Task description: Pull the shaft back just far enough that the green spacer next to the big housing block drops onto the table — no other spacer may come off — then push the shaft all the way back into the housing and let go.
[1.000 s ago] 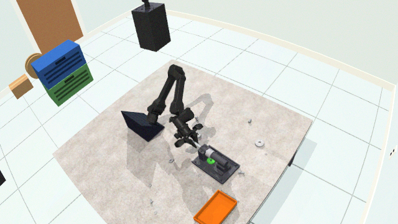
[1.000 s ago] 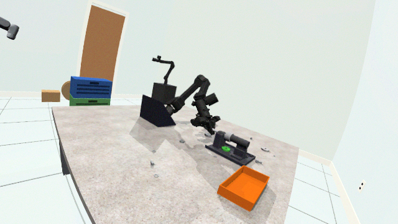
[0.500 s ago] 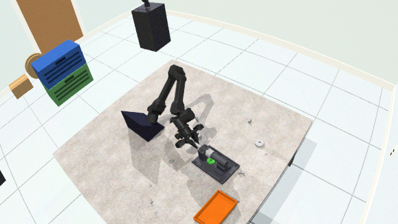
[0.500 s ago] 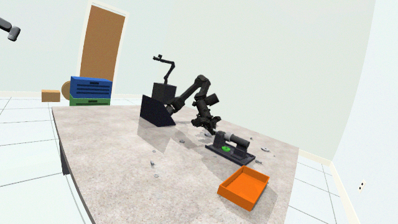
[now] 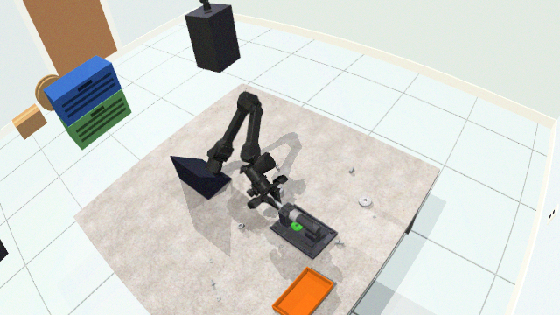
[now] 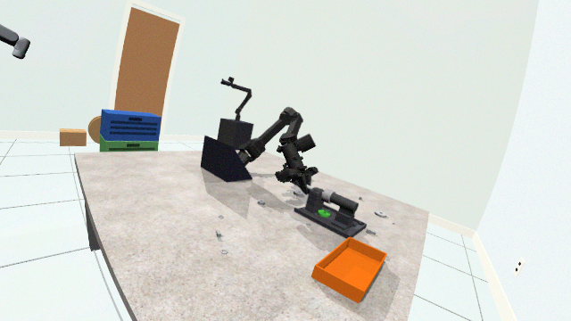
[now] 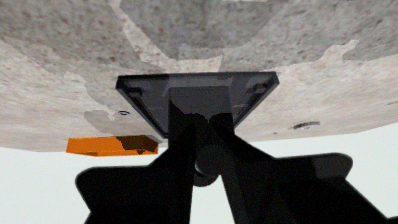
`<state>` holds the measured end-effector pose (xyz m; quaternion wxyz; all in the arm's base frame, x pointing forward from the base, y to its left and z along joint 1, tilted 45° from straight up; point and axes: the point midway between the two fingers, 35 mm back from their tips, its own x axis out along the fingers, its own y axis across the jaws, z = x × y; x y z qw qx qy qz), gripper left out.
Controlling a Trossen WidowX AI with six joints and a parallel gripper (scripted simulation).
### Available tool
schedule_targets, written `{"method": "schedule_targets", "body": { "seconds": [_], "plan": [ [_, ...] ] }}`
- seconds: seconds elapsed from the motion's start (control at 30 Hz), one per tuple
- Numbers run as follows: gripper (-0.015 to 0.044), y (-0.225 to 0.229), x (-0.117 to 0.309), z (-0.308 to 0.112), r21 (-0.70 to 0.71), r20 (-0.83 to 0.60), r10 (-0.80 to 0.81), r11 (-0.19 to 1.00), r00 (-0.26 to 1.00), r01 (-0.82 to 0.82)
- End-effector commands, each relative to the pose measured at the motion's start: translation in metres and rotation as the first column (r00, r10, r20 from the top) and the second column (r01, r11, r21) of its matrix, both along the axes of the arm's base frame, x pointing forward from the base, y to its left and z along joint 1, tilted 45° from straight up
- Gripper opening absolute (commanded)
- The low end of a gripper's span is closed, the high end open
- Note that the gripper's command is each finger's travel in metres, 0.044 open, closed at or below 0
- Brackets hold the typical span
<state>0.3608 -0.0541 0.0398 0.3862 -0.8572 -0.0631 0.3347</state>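
Note:
My gripper (image 5: pixel 279 204) (image 6: pixel 308 190) (image 7: pixel 203 128) is shut on the end of the shaft, close against the upright dark block (image 5: pixel 285 215) (image 6: pixel 314 201) (image 7: pixel 200 102). Only a short light stub of shaft shows between fingers and block. The green spacer (image 5: pixel 297 226) (image 6: pixel 324 213) lies flat on the fixture's base plate (image 5: pixel 321 246) (image 6: pixel 321 224) (image 7: pixel 150 77), below the shaft line. Light grey spacers (image 5: pixel 294 215) (image 6: pixel 327 195) sit in line between the upright block and the dark cylinder (image 5: pixel 307 222) (image 6: pixel 345 203). Their exact number is unclear. The shaft inside them is hidden.
An orange tray (image 5: pixel 303 292) (image 6: pixel 350 272) (image 7: pixel 90 145) stands in front of the fixture. A loose grey ring (image 5: pixel 365 201) (image 6: pixel 380 214) (image 7: pixel 306 125) lies beyond it. Several small metal parts are scattered on the table, including a nut (image 5: pixel 241 226) (image 6: pixel 261 202). A dark wedge (image 5: pixel 197 177) (image 6: pixel 223 160) stands by the arm's base.

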Motion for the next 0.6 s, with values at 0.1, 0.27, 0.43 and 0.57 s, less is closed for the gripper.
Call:
{"method": "schedule_targets", "body": {
  "seconds": [0.1,0.27,0.43,0.57],
  "plan": [
    [0.0,-0.0027,0.0056,0.0019,-0.004,0.005,-0.007,1.0,1.0,0.007],
    [0.0,-0.0031,0.0074,0.0019,-0.004,0.005,-0.007,1.0,1.0,0.007],
    [0.0,-0.0034,0.009,0.0019,-0.004,0.005,-0.007,1.0,1.0,0.007],
    [0.0,-0.0035,0.0099,0.0019,-0.004,0.005,-0.007,1.0,1.0,0.007]
  ]
}}
